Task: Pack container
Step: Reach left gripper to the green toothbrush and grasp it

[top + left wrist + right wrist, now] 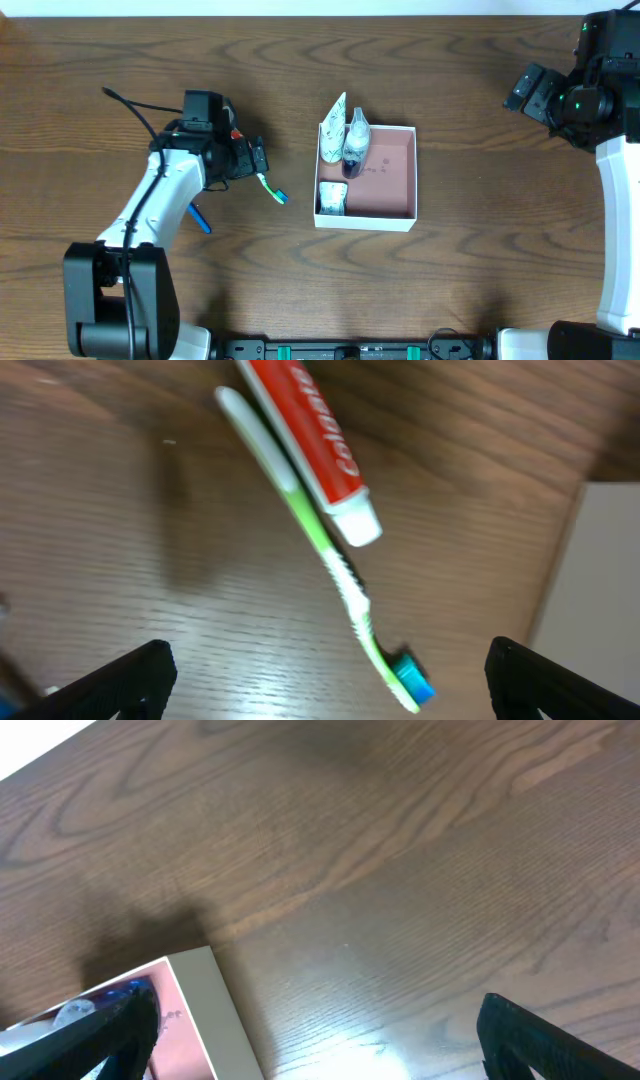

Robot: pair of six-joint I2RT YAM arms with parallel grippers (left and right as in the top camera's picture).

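The container point(395, 185) is a square white box with a pinkish floor at the table's middle. It holds a white pouch point(333, 135), a small bottle point(355, 145) and a small white packet point(332, 198) along its left side. A green toothbrush point(272, 187) with a blue head lies left of it. In the left wrist view the toothbrush point(330, 560) lies beside a red toothpaste tube point(320, 440). My left gripper point(256, 160) is open above them, its fingers point(330, 690) apart and empty. My right gripper point(522, 90) is open and empty at the far right.
A blue pen-like object point(201, 217) lies on the wood by the left arm. The container's wall shows at the right edge of the left wrist view point(600, 590), and its corner shows in the right wrist view point(205, 1015) beside the open right fingers point(320, 1040).
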